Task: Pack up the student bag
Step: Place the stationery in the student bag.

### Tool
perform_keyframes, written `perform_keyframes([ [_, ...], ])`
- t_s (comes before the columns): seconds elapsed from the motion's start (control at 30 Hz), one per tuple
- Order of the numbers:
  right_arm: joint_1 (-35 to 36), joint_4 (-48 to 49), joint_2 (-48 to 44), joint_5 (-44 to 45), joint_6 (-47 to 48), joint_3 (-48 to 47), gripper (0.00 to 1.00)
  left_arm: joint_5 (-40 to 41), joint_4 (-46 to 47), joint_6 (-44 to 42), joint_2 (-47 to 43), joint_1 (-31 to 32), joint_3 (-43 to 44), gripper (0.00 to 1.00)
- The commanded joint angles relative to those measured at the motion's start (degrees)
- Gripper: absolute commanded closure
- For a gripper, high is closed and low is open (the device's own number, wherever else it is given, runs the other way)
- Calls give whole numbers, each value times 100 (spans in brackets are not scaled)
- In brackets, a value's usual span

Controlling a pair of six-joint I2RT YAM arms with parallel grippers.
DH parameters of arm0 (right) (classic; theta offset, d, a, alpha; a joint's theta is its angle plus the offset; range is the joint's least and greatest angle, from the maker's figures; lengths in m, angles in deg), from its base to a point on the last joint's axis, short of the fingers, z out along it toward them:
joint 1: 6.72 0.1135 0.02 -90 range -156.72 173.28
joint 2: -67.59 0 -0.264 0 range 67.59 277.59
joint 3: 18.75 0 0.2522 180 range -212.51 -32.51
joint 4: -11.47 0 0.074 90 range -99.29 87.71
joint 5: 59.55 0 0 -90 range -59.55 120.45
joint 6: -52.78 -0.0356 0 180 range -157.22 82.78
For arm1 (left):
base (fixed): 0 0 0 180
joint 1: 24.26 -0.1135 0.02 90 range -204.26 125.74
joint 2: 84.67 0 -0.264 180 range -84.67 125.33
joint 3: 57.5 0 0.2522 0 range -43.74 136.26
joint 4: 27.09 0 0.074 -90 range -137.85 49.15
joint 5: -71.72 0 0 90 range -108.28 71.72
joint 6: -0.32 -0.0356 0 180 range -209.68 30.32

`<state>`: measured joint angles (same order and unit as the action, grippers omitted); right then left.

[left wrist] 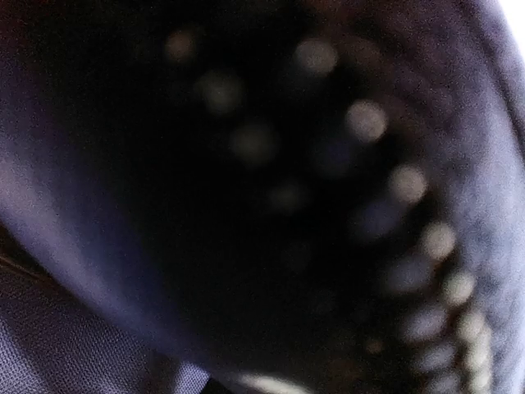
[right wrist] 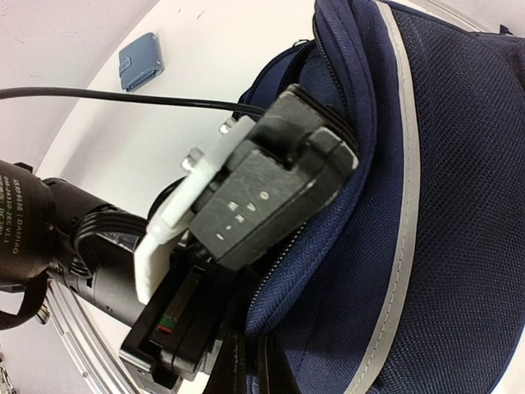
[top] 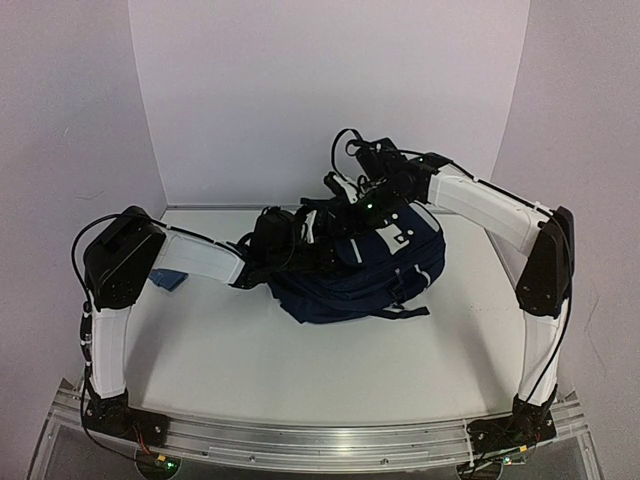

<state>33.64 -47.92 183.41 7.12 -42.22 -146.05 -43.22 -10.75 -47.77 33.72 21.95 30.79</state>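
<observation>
The student bag (top: 360,270), dark navy with black straps, lies on its side in the middle of the table. My left gripper (top: 283,243) is pushed into the bag's open mouth from the left, and its fingers are hidden inside. The left wrist view shows dark navy fabric, mostly blurred, and a row of pale, blurred zip teeth. In the right wrist view the left gripper's black and white body (right wrist: 262,193) sits in the opening. My right gripper (right wrist: 250,349) is shut on the zip edge of the bag (right wrist: 426,205) and holds the mouth up; it also shows in the top view (top: 355,203).
A small blue-grey pouch (top: 170,281) lies on the white table left of the bag, partly under my left forearm; it also shows in the right wrist view (right wrist: 141,64). White walls stand behind and at both sides.
</observation>
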Motion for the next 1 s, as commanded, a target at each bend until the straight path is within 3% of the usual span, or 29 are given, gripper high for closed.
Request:
perform_keyframes([
  [0.0, 262, 314, -389, -711, 139, 97, 100, -24, 639, -151, -91, 200, 206, 76],
  [0.07, 235, 316, -422, -717, 139, 150, 100, 217, 685, -142, -301, 204, -90, 67],
  [0.13, 202, 314, -450, -721, 147, 180, 100, 475, 671, -151, -566, 204, -363, 67],
  [0.43, 151, 324, -561, -650, 320, 518, 100, 1658, -413, -218, -1574, 178, -1024, 82],
  [0.53, 152, 325, -538, -663, 379, 639, 100, 1729, -445, -117, -1833, 124, -1283, 82],
  [0.9, 130, 370, -406, -660, 432, 1309, 100, 1888, -1976, -376, -3103, -669, -1742, 41],
  [0.97, 25, 338, -567, -628, 455, 1447, 100, 1845, -2238, -645, -3362, -814, -1749, 29],
])
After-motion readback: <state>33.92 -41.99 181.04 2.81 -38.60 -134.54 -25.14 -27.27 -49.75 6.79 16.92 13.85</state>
